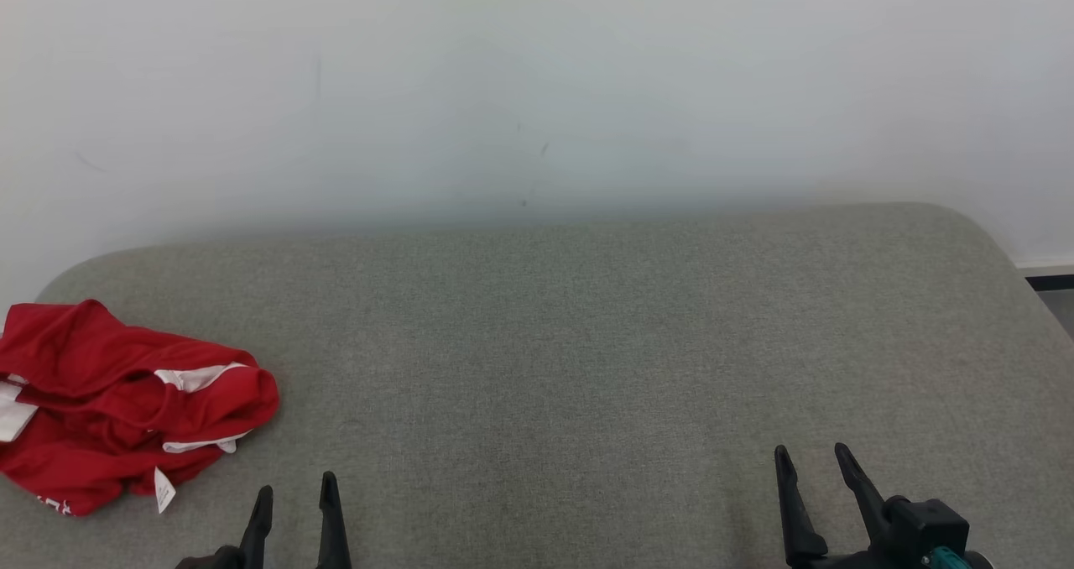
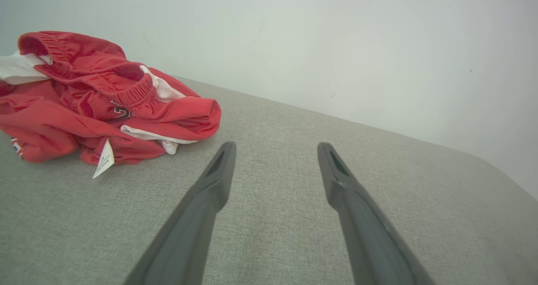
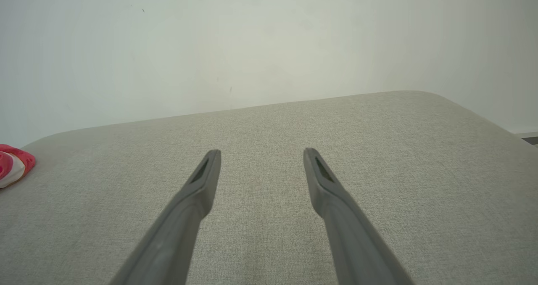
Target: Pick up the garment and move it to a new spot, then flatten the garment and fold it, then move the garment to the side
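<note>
The red garment (image 1: 126, 405) lies crumpled in a heap at the far left of the grey cushioned surface (image 1: 587, 342), with white trim and a small white tag showing. In the left wrist view the garment (image 2: 101, 104) sits up and to the left of the fingers. My left gripper (image 1: 295, 495) is open at the bottom left, just right of the heap and apart from it; the same gripper (image 2: 275, 148) has nothing between its fingers. My right gripper (image 1: 812, 458) is open at the lower right, far from the cloth. In the right wrist view the gripper (image 3: 260, 152) is empty, and a bit of the garment (image 3: 14, 163) shows at the left edge.
A pale wall (image 1: 537, 91) rises directly behind the cushioned surface. The surface's rounded right corner (image 1: 990, 242) drops off toward a dark baseboard strip (image 1: 1049, 282). Bare grey fabric stretches between the two grippers.
</note>
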Controlling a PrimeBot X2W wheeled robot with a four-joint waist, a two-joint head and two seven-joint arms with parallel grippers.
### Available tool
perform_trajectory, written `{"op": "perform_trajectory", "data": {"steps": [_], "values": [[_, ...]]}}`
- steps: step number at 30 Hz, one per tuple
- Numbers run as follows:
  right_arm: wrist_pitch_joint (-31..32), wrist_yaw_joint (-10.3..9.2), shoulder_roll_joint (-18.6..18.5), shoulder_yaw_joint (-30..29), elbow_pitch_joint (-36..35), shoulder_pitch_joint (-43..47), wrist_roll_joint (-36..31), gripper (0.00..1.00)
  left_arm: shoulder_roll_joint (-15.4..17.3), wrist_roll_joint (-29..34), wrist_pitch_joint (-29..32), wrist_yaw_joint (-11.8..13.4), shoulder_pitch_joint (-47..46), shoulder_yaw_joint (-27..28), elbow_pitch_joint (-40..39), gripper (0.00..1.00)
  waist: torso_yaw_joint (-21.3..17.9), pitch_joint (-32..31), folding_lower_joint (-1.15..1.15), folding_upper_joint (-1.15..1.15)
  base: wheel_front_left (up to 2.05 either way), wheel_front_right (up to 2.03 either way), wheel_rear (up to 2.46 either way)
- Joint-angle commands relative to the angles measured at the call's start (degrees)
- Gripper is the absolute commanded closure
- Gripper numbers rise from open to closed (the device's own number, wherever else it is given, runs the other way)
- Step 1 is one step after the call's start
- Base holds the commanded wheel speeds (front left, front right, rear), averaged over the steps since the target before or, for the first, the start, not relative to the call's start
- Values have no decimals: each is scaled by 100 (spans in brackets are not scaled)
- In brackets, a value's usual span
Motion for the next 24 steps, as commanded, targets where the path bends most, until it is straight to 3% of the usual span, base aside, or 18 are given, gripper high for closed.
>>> {"op": "perform_trajectory", "data": {"steps": [1, 17, 24], "values": [[-46, -12, -18, 21, 12, 52, -121, 0, 29, 154, -43, 10, 71, -8, -22, 0, -8, -19, 0, 0, 0, 0, 0], [-67, -12, -18, 19, 13, 68, -161, 0, 31, 201, -63, -38, 84, 26, -14, 0, 3, -38, 0, 0, 0, 0, 0], [-66, -12, -16, -30, -54, 79, -126, 0, 31, 294, -63, -11, -15, -25, -5, 0, 508, -16, 0, 0, 0, 0, 0]]}}
